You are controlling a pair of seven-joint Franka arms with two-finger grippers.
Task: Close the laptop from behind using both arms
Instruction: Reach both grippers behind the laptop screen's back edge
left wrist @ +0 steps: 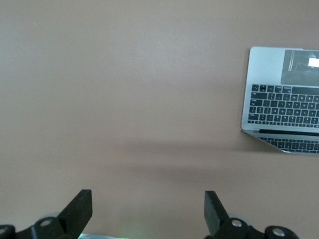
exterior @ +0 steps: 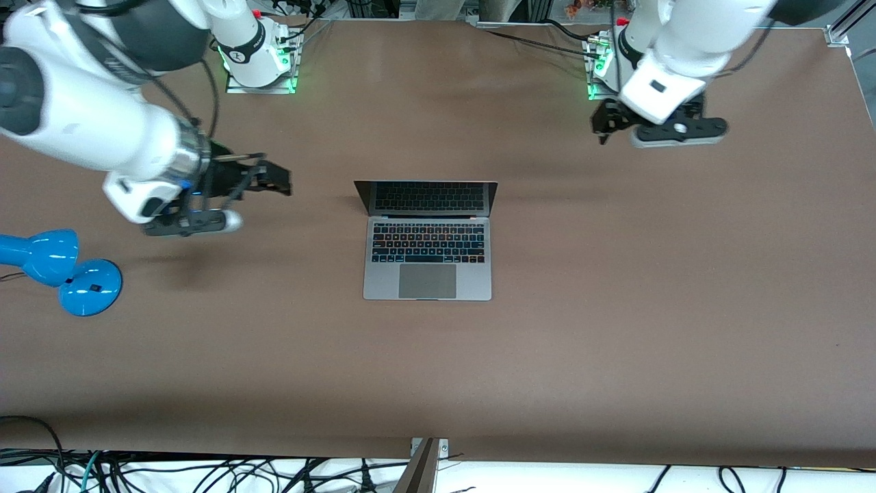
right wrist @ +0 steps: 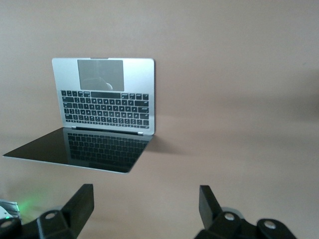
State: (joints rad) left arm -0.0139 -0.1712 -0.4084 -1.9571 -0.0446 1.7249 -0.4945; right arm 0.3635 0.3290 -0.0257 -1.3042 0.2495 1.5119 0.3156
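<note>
The laptop (exterior: 427, 239) sits open near the middle of the brown worktop (exterior: 616, 308), its base flat and its trackpad end toward the front camera. The lid stands up at the hinge on the edge nearest the robot bases, the dark screen mirroring the black keys. The keys glow faintly and the grey trackpad lies bare.

The right tool (exterior: 263, 179) hangs over bare worktop toward the right arm's end of the table, well apart from the laptop and about level with its lid in the front view. Its two black fingers (right wrist: 82, 201) are spread wide with nothing between them. In the right wrist view the laptop (right wrist: 102, 114) shows whole, screen tilted open, with open worktop (right wrist: 239, 99) between it and the fingers.

The left tool (exterior: 611, 123) hangs over bare worktop close to the left arm's base, toward the left arm's end of the table, also well apart from the laptop. Its fingers (left wrist: 79, 209) are wide apart too, holding nothing. The left wrist view catches only part of the laptop (left wrist: 281, 99) at the frame's edge, keyboard and a strip of the screen showing, the rest being plain worktop (left wrist: 124, 89).

A blue desk lamp (exterior: 61, 270) lies on the worktop at the right arm's end, nearer the front camera than the right tool, its round base beside its shade. Neither tool touches anything
</note>
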